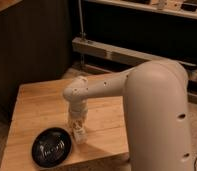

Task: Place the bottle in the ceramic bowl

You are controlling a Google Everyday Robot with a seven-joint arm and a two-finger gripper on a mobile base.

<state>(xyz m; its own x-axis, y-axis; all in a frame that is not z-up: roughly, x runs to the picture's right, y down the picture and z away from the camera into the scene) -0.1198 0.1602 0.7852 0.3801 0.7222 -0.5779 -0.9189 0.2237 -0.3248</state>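
The glossy black ceramic bowl [52,146] sits on the wooden table [37,102] near its front left corner. My gripper [77,126] points straight down just right of the bowl's rim, at the end of the white arm that reaches in from the right. It is shut on the small cream-white bottle [80,135], which hangs slightly tilted below it, close above the table top and beside the bowl, not over it. The gripper hides the bottle's upper part.
The table's front edge [92,157] runs just below the bowl and gripper. My bulky white arm [157,110] covers the table's right side. A dark cabinet stands at the back left, and a metal rail [122,52] runs behind the table.
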